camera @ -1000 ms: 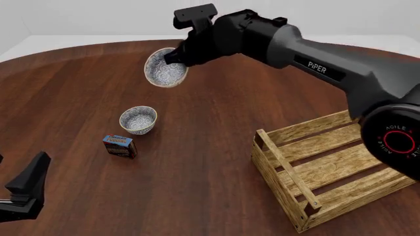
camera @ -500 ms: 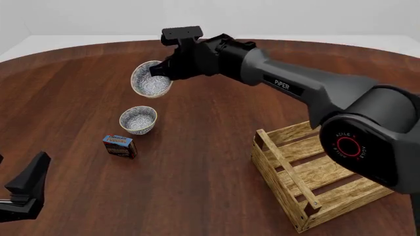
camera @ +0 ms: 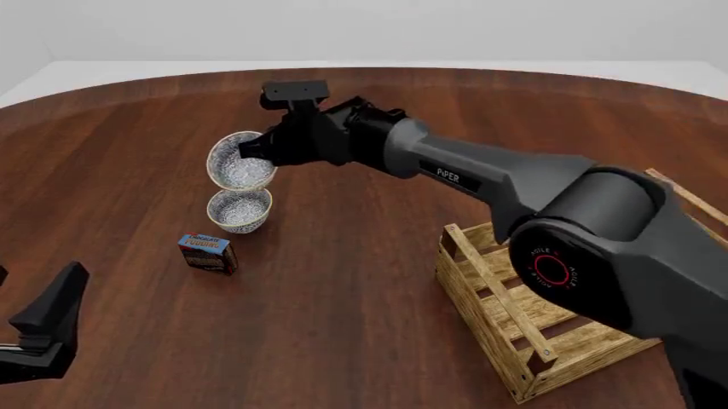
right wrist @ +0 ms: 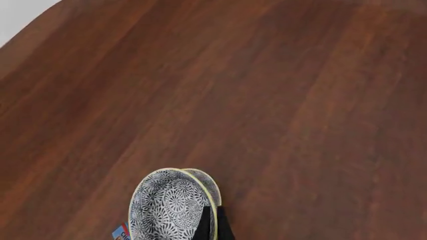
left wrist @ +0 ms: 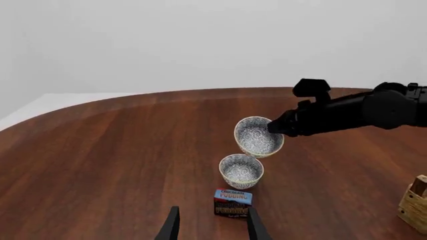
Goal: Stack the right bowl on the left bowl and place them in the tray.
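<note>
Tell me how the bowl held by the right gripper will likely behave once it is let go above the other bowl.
The right bowl hangs tilted, pinched by its rim in the right gripper, so it will probably drop unevenly. It looks rigid and rounded, so it may rock or slide before nesting in the left bowl. The thin rim grip seems prone to slipping.

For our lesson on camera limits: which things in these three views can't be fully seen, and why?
- Front view: tray cut off by the frame edge, partly behind the right arm.
- Left wrist view: only a tray corner shows.
- Right wrist view: carried bowl covers most of the lower bowl; right tool cut off.
</note>
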